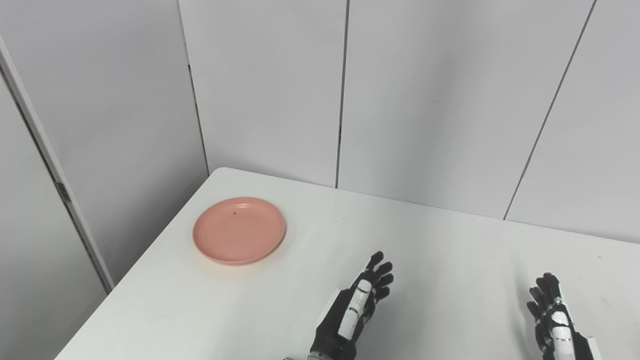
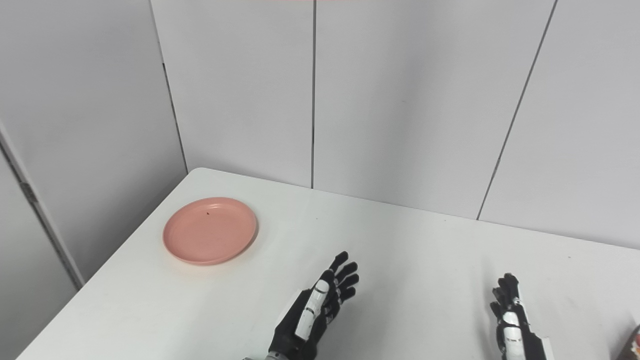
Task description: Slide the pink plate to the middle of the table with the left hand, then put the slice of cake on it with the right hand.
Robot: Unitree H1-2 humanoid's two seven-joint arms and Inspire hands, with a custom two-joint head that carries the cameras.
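Observation:
The pink plate point(image 1: 239, 230) lies flat near the table's far left corner, with nothing on it. My left hand point(image 1: 357, 305) is open above the table, to the right of the plate and nearer to me, well apart from it. My right hand point(image 1: 552, 315) is open at the lower right, holding nothing. A small dark and red sliver at the bottom right corner of the right eye view point(image 2: 632, 345) may be the slice of cake; most of it is out of frame.
The white table point(image 1: 450, 250) has a left edge running diagonally from the far corner to the bottom left. Grey wall panels point(image 1: 425, 100) stand close behind the table.

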